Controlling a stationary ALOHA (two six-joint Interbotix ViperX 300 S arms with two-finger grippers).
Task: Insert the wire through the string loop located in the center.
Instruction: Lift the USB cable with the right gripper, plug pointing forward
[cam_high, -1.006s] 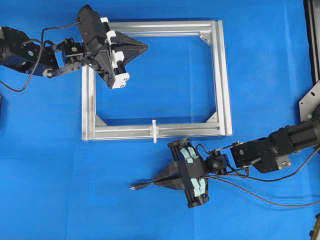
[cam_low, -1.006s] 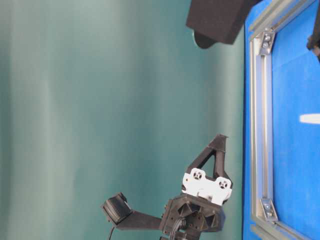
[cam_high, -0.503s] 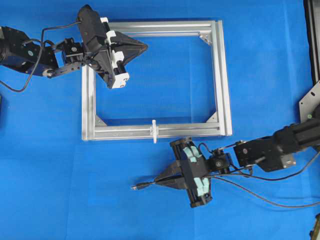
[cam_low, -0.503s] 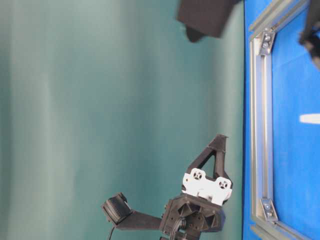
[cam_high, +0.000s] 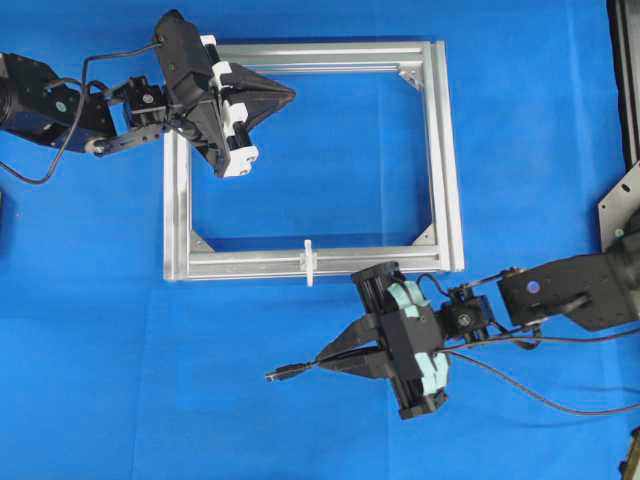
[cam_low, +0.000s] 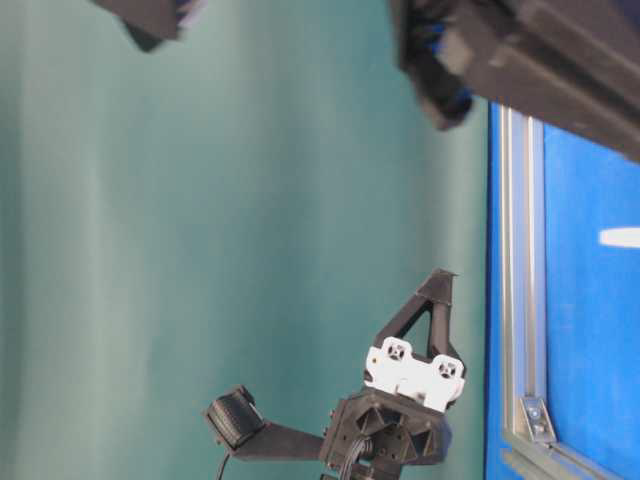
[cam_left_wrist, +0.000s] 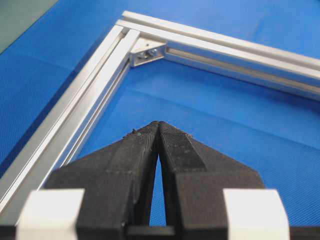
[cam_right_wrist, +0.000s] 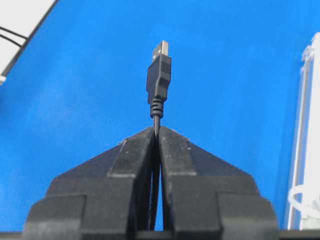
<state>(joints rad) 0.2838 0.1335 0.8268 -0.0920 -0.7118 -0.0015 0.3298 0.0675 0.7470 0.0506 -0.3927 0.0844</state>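
The wire (cam_high: 520, 385) is a thin black cable ending in a dark plug with a metal tip (cam_high: 283, 374). My right gripper (cam_high: 322, 362) is shut on the wire just behind the plug, which sticks out past the fingertips (cam_right_wrist: 159, 80). It hangs in front of the frame's near bar. The string loop (cam_high: 309, 262) is a small white upright piece on that near bar, up and slightly left of the gripper; it shows at the right edge of the right wrist view (cam_right_wrist: 305, 202). My left gripper (cam_high: 292, 95) is shut and empty over the frame's far left corner (cam_left_wrist: 158, 125).
The silver aluminium frame (cam_high: 445, 160) lies flat on the blue mat. In the table-level view the right arm (cam_low: 540, 60) blocks the top, with the frame's bar (cam_low: 522, 300) and left gripper body (cam_low: 412, 372) below. Black and grey equipment stands at the right edge (cam_high: 625, 190).
My right gripper has moved up with the wire, and the plug has shifted with it. The right arm now fills the top of the table-level view. The left arm is still.
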